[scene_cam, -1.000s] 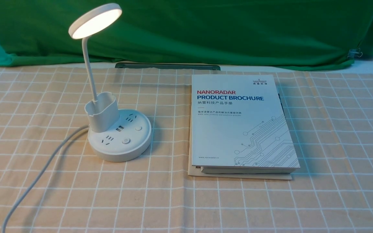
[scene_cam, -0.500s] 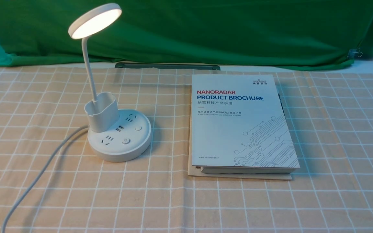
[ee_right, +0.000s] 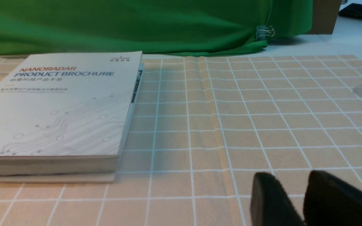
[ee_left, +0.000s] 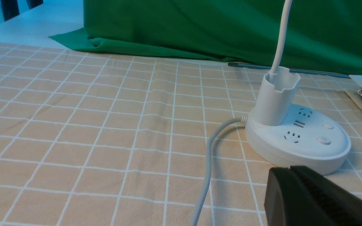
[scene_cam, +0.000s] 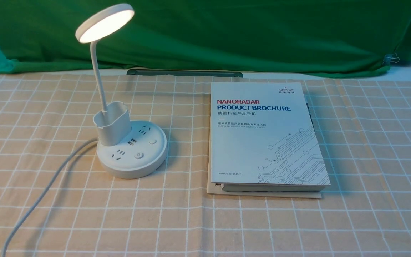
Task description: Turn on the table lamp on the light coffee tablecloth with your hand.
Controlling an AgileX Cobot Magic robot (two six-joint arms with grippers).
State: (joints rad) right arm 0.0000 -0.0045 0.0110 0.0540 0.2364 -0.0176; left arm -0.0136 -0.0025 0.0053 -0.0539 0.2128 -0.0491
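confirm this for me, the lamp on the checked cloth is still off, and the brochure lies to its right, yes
Not quite. In the front view the table lamp is already on: its round head glows warm white. The rest holds: it stands on the light coffee tablecloth, and the brochure lies to its right.

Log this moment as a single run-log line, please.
table lamp: head lit, standing on light coffee tablecloth | left tool: shut, well away from the base, not touching | right tool: slightly open, empty | brochure: beside lamp
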